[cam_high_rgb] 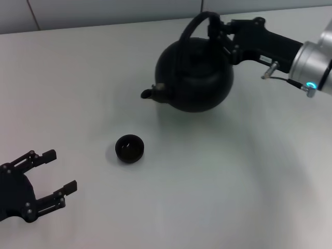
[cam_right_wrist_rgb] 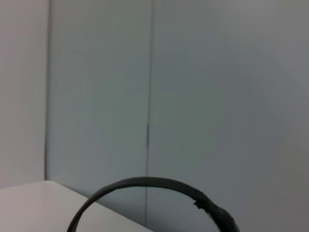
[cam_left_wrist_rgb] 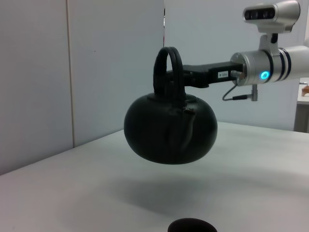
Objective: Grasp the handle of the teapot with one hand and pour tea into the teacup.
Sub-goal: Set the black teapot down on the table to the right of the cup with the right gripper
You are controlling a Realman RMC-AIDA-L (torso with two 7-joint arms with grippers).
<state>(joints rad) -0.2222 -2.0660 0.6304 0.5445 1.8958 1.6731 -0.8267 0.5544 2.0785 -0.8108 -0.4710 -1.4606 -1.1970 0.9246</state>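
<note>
The round black teapot point(cam_high_rgb: 196, 75) hangs in the air above the table, its spout point(cam_high_rgb: 151, 93) pointing toward my left side. My right gripper point(cam_high_rgb: 215, 28) is shut on the rear side of the arched handle point(cam_high_rgb: 194, 26). In the left wrist view the teapot point(cam_left_wrist_rgb: 170, 129) floats well clear of the surface, held level by the handle point(cam_left_wrist_rgb: 167, 67). The small black teacup point(cam_high_rgb: 129, 148) stands on the table, below and in front of the spout; only its rim point(cam_left_wrist_rgb: 192, 225) shows in the left wrist view. My left gripper point(cam_high_rgb: 52, 174) rests open at the near left, empty.
The white table point(cam_high_rgb: 233, 171) runs back to a pale panelled wall point(cam_left_wrist_rgb: 72, 72). The teapot's shadow point(cam_left_wrist_rgb: 159, 198) lies on the table under it. The right wrist view shows only the handle's arc point(cam_right_wrist_rgb: 145, 183) against the wall.
</note>
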